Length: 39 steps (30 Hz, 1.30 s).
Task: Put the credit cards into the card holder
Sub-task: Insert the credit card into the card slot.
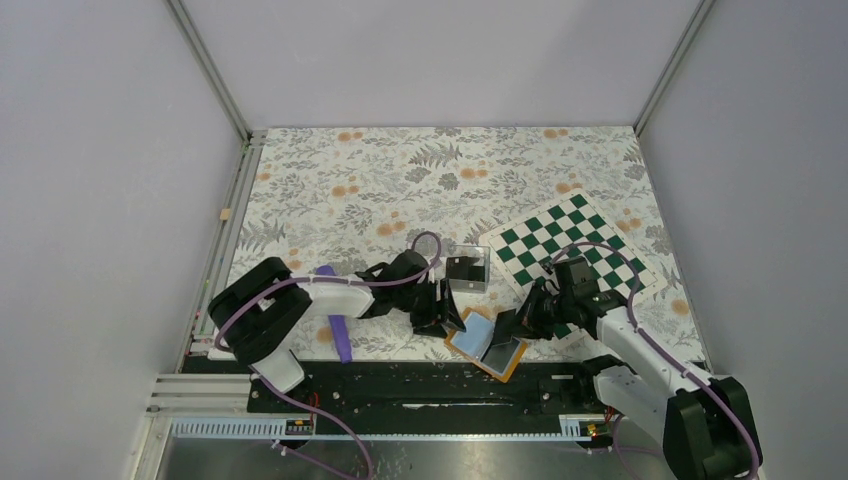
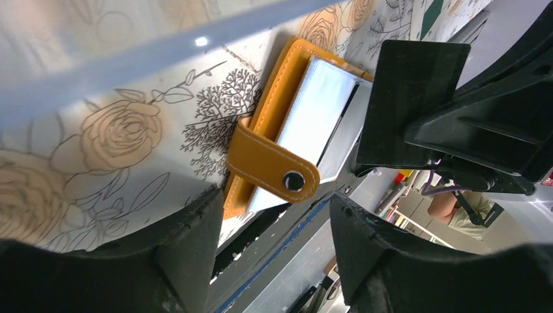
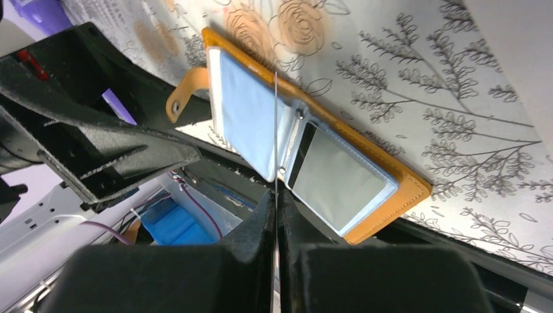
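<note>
The orange card holder point(image 1: 462, 344) lies open near the table's front edge, its light blue pockets up. In the right wrist view a grey card point(image 3: 339, 179) sits in one pocket of the card holder point(image 3: 404, 189). My right gripper point(image 3: 276, 195) is shut on a black credit card point(image 3: 276, 130), seen edge-on, standing over the fold between the pockets. From the left wrist the same credit card point(image 2: 407, 98) shows flat-on beside the card holder point(image 2: 274, 117). My left gripper point(image 2: 277, 208) is open, and the snap strap point(image 2: 293, 180) lies just beyond its fingertips.
A clear plastic box point(image 1: 467, 270) with a dark card in it stands behind the holder. A green-and-white chessboard point(image 1: 570, 250) lies at the right, under the right arm. A purple strip point(image 1: 338, 330) lies by the left arm. The black front rail point(image 1: 420, 385) runs close to the holder.
</note>
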{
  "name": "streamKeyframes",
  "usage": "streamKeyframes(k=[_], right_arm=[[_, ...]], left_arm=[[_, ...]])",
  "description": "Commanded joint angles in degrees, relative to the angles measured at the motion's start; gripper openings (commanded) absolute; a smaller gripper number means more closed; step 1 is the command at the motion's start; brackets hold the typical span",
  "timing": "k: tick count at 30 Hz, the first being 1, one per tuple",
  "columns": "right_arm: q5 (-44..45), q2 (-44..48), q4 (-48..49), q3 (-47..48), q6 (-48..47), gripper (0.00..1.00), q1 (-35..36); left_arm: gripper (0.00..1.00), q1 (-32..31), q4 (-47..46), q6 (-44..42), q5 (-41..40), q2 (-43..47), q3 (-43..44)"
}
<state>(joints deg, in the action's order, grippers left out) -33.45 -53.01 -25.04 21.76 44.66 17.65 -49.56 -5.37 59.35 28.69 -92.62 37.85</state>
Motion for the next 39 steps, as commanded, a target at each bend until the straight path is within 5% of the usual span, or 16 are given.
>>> streamKeyframes(k=[1, 14, 20, 25, 29, 31, 39], right_arm=[[3.0, -3.0, -0.7, 0.2, -1.1, 0.0, 0.4], [-2.6, -17.7, 14.9, 1.9, -5.0, 0.0, 0.5], [-1.9, -17.7, 11.2, 4.7, -7.8, 0.0, 0.6], [2.2, -11.1, 4.3, 4.1, -10.9, 0.0, 0.5], [1.8, -9.1, 4.6, 1.7, -10.7, 0.0, 0.5], [1.0, -8.5, 5.8, 0.9, -10.2, 0.0, 0.5], [1.7, -9.1, 8.0, -0.2, -10.7, 0.0, 0.5]], left_arm=[[0.58, -1.8, -3.3, 3.4, -2.3, -2.2, -0.2], [0.27, -6.4, -3.0, 10.3, -6.3, 1.1, -3.7], [0.19, -8.9, -2.9, 12.5, -6.8, -1.3, -2.7], [0.25, -9.0, -1.3, 12.1, -7.6, -0.9, -2.2], [0.53, -8.8, 3.3, 9.5, -8.2, -0.4, 0.3], [0.6, -8.6, 5.0, 8.2, -8.6, -0.1, 1.4], [0.46, -7.1, 13.3, 3.8, -10.0, -1.1, 5.3]])
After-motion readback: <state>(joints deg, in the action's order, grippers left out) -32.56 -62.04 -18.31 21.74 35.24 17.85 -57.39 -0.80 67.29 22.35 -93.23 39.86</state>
